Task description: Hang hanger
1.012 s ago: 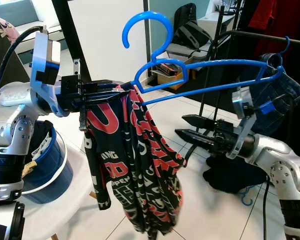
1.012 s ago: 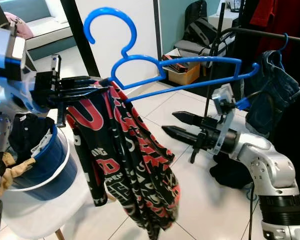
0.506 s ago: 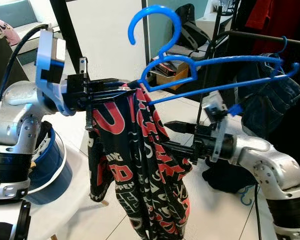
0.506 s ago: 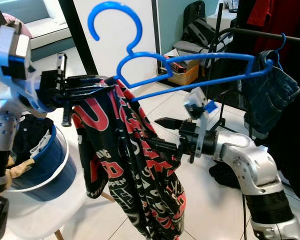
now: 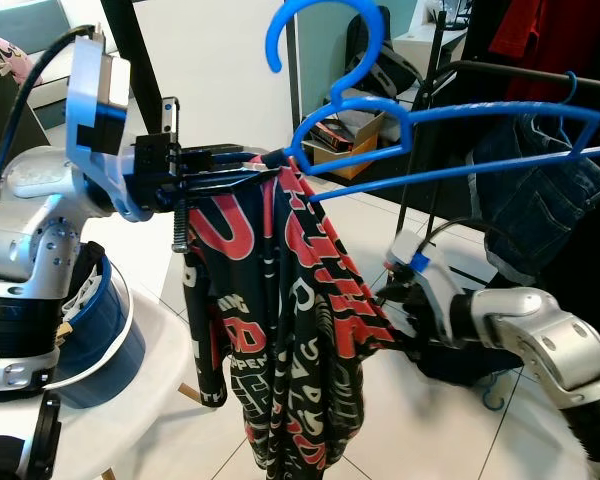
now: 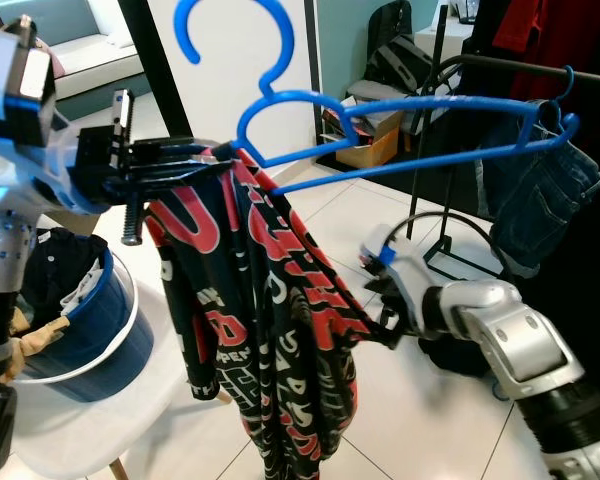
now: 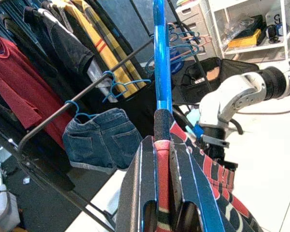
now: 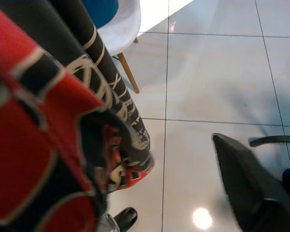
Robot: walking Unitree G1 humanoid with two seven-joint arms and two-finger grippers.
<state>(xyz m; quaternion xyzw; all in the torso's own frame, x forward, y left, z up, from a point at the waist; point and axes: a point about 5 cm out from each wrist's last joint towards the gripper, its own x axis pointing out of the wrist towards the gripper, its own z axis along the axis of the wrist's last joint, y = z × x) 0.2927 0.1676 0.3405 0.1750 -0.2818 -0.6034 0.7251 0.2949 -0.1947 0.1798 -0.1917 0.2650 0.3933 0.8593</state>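
Observation:
A blue plastic hanger (image 5: 450, 150) carries a red and black patterned garment (image 5: 280, 330) bunched at its left end. My left gripper (image 5: 220, 172) is shut on the hanger's left end, cloth pinched in with it; in the left wrist view the bar (image 7: 159, 63) runs out from between the fingers (image 7: 140, 193). The hook (image 5: 320, 25) points up. My right gripper (image 5: 388, 308) is pressed into the hanging garment low on its right side. It is open, with one black finger (image 8: 246, 186) beside the cloth (image 8: 43, 140) and its tips partly hidden.
A black clothes rail (image 5: 520, 72) stands at the right with denim shorts (image 5: 535, 195) on another blue hanger and a red garment (image 5: 550, 30). A blue basket (image 5: 105, 335) sits on a white chair at the left. Bags and boxes (image 5: 365, 110) lie behind on the tiled floor.
My right gripper has swung left and down from open air into the garment's right side. The left gripper has lifted the hanger a little, its far end now nearer the rail.

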